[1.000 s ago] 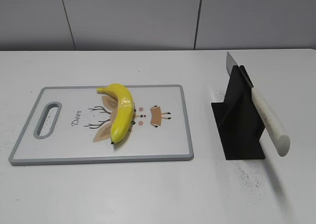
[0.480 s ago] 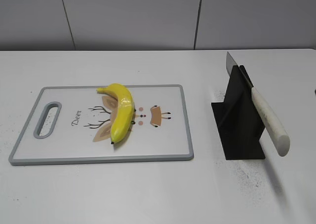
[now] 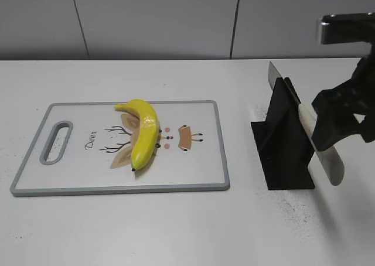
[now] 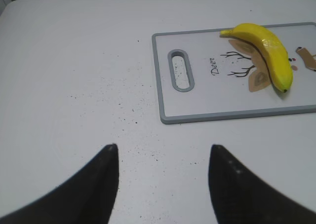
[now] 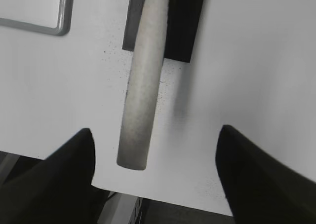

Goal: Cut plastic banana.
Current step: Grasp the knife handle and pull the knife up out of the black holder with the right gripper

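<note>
The plastic banana [image 3: 143, 134] is glossy yellow and lies on the white cutting board [image 3: 76, 172]; it also shows in the left wrist view [image 4: 266, 49] on the board [image 4: 207, 103]. A knife with a cream handle [image 3: 325, 157] rests slanted in a black stand [image 3: 284, 143]; the right wrist view shows the handle [image 5: 143, 86] pointing between my fingers. My right gripper [image 3: 343, 122] is open and hangs just over the handle without touching it [image 5: 155, 140]. My left gripper [image 4: 163, 152] is open and empty over bare table, left of the board.
The board has a grey rim, a handle slot [image 3: 57, 141] and a deer drawing. The table's front edge [image 5: 163, 197] runs close below the knife handle. A grey panelled wall stands behind the table.
My right arm has come into the exterior view from the right and now hangs over the knife handle. Banana, board and knife have not moved.
</note>
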Action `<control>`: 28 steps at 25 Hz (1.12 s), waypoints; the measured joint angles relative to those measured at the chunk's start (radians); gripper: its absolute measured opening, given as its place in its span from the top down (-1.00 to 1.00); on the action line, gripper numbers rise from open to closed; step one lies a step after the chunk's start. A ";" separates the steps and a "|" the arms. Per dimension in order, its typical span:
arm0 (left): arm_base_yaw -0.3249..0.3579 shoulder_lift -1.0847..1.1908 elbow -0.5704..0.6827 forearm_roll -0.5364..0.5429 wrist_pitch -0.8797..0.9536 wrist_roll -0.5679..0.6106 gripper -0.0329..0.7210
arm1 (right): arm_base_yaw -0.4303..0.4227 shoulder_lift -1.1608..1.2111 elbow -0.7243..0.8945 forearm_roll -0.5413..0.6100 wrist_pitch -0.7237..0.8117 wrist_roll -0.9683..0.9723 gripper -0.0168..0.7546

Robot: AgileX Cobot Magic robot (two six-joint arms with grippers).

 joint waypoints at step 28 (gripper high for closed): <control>0.000 -0.007 0.000 0.000 0.000 0.000 -0.55 | 0.000 0.209 -0.002 0.054 -0.054 0.040 0.50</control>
